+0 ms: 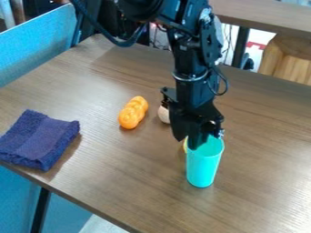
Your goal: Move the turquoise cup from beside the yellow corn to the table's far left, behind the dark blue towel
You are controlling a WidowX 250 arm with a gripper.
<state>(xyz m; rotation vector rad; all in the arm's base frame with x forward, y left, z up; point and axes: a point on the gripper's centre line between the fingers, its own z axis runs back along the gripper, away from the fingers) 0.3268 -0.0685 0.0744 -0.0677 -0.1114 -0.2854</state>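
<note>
End effector (203,138) at teal cup (203,163) rim, can't tell opening or grasp; cup seems unlifted, orange toy (132,112) well apart from cup.

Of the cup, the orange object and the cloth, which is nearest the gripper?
The turquoise cup; the gripper is at its rim. The orange object and cloth lie apart.
</note>
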